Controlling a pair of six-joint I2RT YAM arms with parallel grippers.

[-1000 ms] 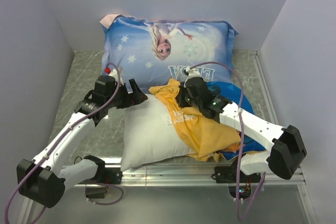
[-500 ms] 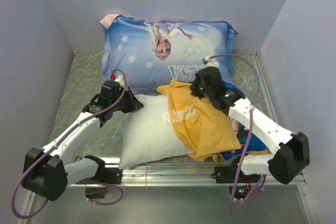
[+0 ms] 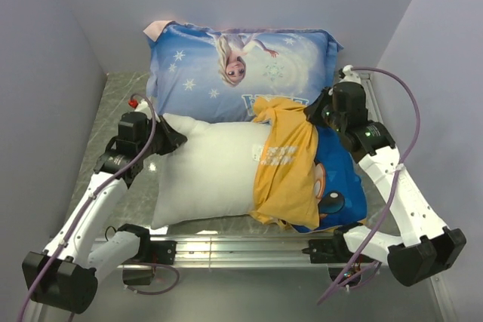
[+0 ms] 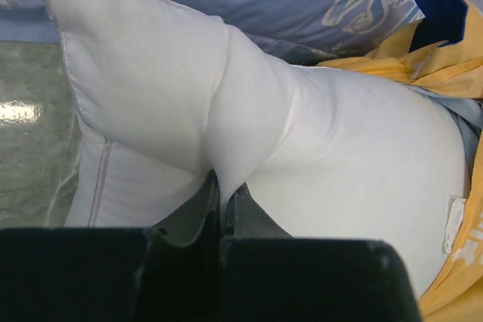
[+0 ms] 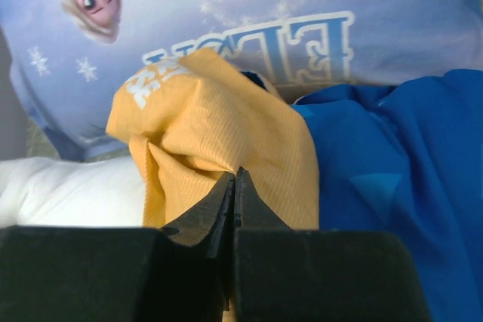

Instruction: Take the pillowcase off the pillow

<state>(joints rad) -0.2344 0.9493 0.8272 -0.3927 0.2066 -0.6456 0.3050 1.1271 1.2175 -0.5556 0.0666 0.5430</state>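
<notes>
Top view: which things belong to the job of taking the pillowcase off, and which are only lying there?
Job:
- pillowcase
- pillow
- left jaws, shut on the pillow's corner
- right jaws, shut on the pillowcase

Lying about:
- Elsa pillow

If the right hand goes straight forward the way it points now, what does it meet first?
The right hand is shut on the yellow pillowcase, so it pushes that bunch first; behind it probably the blue Elsa pillow.
</notes>
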